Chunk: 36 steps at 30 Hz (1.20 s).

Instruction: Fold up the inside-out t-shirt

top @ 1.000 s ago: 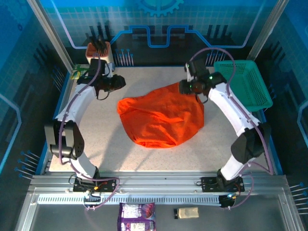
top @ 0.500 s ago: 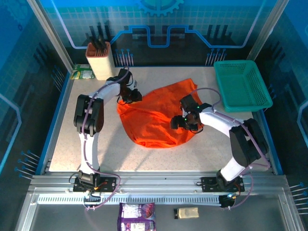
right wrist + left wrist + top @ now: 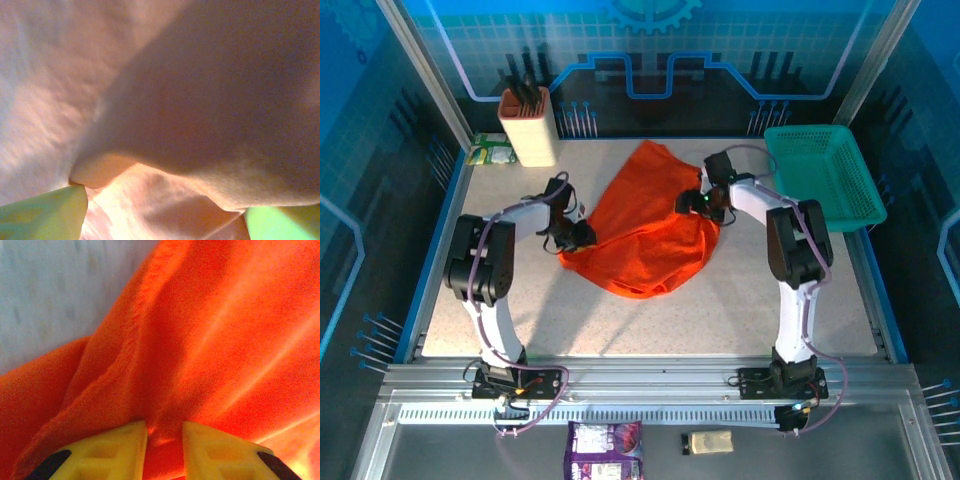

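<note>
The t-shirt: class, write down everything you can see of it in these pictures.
The t-shirt is plain bright orange-red, soft thin cloth, with no print showing. It lies crumpled and unfolded on the speckled table, tapering to a point at the far end, rounded at the near edge, with creases across it. The left gripper is part open at its left edge. The right gripper, jaws wide, is at its right side.

left arm (image 3: 478, 272): elbow bent, forearm reaching inward | left claw (image 3: 582, 236): part open over the t-shirt (image 3: 645, 225) (a small gap between the jaws) | right arm (image 3: 798, 250): forearm angled inward | right claw (image 3: 692, 202): jaws spread wide
</note>
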### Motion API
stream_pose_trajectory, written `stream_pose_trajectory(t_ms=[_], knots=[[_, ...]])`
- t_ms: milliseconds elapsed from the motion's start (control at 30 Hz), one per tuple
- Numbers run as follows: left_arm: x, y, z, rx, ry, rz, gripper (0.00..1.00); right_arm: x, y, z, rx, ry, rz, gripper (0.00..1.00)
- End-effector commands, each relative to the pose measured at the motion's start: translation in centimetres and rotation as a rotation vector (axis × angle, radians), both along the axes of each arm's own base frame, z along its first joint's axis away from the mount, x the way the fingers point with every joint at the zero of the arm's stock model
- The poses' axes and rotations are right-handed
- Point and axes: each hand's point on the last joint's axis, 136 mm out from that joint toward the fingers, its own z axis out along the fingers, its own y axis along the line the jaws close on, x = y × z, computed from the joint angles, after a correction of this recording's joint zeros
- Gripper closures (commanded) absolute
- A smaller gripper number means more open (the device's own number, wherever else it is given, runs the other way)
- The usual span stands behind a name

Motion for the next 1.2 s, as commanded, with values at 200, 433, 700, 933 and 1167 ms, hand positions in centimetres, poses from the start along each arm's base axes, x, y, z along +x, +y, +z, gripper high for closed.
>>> stream_pose_trajectory(t_ms=[200,433,700,933,1167], knots=[[-7.3,-6.4,1.3,-0.172,0.037,-0.001,0.72,3.4,3.7,5.6,0.014,-0.084,0.187,0.25],[-7.7,-8.2,5.9,-0.186,-0.097,0.011,0.7,-4.5,2.0,11.4,-0.135,-0.123,0.181,0.27],[-5.5,-7.1,7.9,-0.057,-0.178,-0.062,0.68,-15.9,1.3,8.7,-0.179,-0.023,0.09,0.35],[-2.1,-9.0,5.6,-0.064,-0.142,-0.118,0.69,-21.2,2.6,3.3,-0.148,0.127,0.059,0.48],[1.3,-8.0,3.2,-0.036,-0.103,-0.072,0.72,-22.1,2.2,-0.1,-0.175,0.189,0.025,0.55]])
